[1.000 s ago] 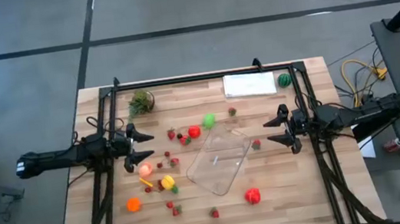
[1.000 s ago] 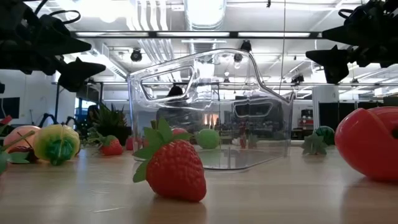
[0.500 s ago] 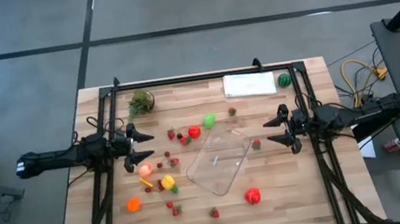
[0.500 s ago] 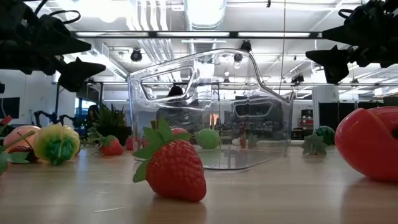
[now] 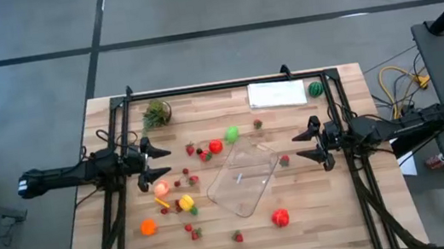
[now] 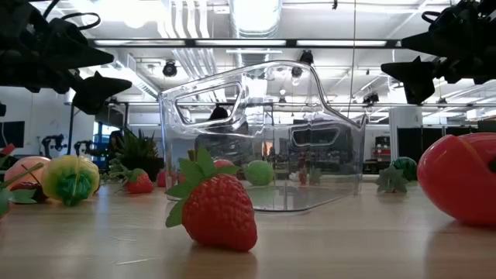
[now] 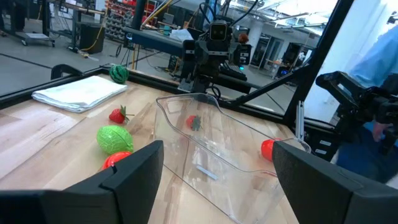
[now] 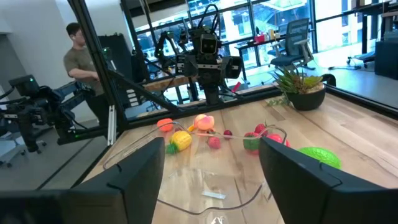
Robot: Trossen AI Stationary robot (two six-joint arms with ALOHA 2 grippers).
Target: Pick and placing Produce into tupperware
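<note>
The clear tupperware (image 5: 243,181) stands open side up at the table's middle, turned at a slant; it also shows in the low view (image 6: 260,139) and both wrist views (image 7: 217,146) (image 8: 199,180). Produce lies scattered around it: a green piece (image 5: 231,134), a red one (image 5: 215,147), a pink peach (image 5: 162,188), a yellow pepper (image 5: 185,202), an orange piece (image 5: 148,228), a red pepper (image 5: 280,217) and small strawberries (image 5: 238,237). My left gripper (image 5: 146,162) hovers open over the table's left side. My right gripper (image 5: 314,146) hovers open over the right side.
A potted plant (image 5: 155,113) stands at the far left. A white folded sheet (image 5: 276,93) and a dark green toy (image 5: 314,89) lie at the far right. A black frame (image 5: 225,85) borders the table. A person (image 8: 81,59) stands in the room beyond.
</note>
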